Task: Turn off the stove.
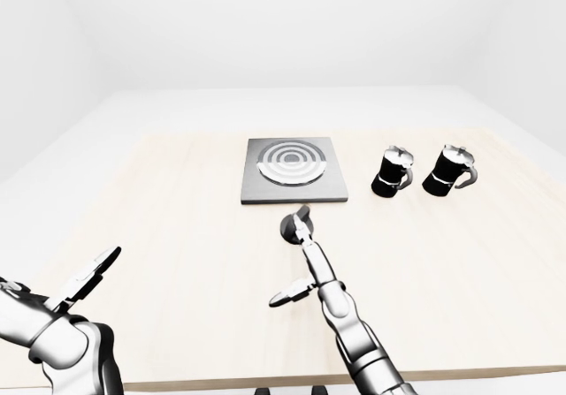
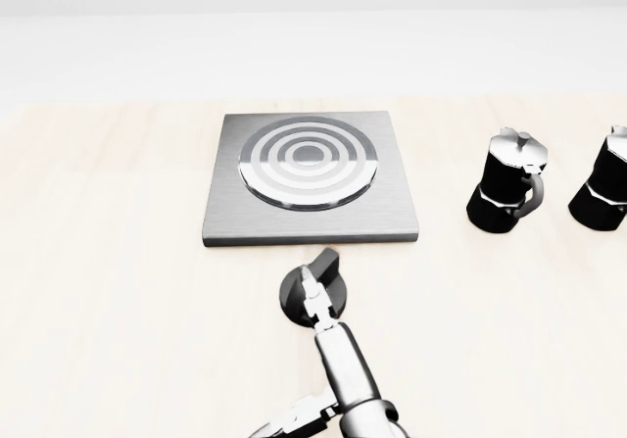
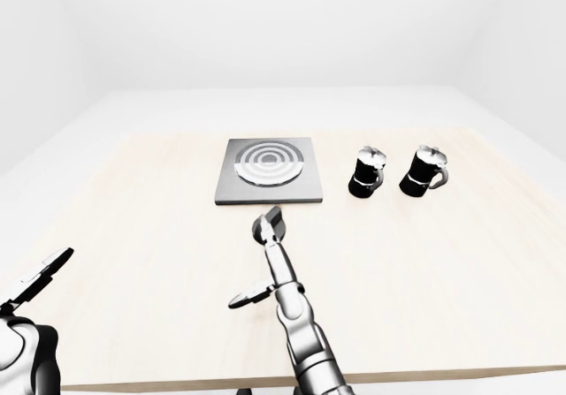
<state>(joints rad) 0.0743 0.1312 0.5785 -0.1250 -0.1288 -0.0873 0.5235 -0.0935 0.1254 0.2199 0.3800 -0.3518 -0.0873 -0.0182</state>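
The knob [image 2: 312,286] lay under the right hand's fingertips [image 2: 315,298], on the table [image 2: 108,291]. The stove [image 2: 310,177] sat just above them in the head view, two moka pots [image 2: 507,194] well right.

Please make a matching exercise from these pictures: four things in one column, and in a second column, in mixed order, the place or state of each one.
Things:
1. stove
2. knob
3. two coffee pots
4. left robot hand

Places or states:
A. right of the stove in the head view
B. open above the table, bottom left of the left-eye view
C. just below the stove, with the right robot hand at it
D. flat grey plate with round rings

Pairs: 1-D, 2-C, 3-A, 4-B
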